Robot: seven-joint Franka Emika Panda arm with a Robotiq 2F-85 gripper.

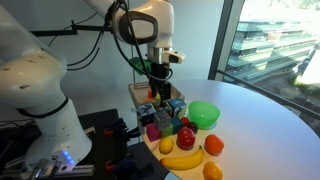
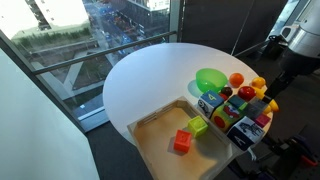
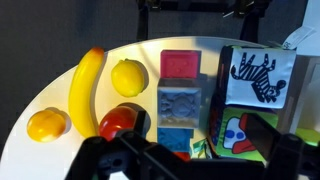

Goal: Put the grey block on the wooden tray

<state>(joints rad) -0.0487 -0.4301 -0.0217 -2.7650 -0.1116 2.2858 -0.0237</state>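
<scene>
The gripper (image 3: pixel 190 148) hangs low over a round white table (image 2: pixel 140 75). Its dark fingers are spread wide at the bottom of the wrist view and grasp nothing.

Just ahead of it and centred between the fingers sits the grey block (image 3: pixel 179 103), greyish blue with a faint pattern. It rests in a tight cluster of toy cubes and is not in the tray. A pink block (image 3: pixel 179 65) touches its far side. To one side of the gripper stands a larger cube showing a black-and-white zebra (image 3: pixel 257 78), with a brightly coloured picture cube (image 3: pixel 240 138) in front of that.

To the other side of the gripper lies toy fruit: a red fruit (image 3: pixel 122 120) closest to the fingers, then an orange (image 3: pixel 47 124), a banana (image 3: pixel 85 90) lying lengthwise, and a lemon (image 3: pixel 129 76) just beside the pink block.

Farther off, a bright green bowl (image 2: pixel 210 78) sits near the cluster.

The wooden tray (image 2: pixel 148 135) lies beyond the cubes, just beside them at the table's edge. Inside it rest an orange-red block (image 2: pixel 182 141) and a small green block (image 2: pixel 198 126), near each other.
</scene>
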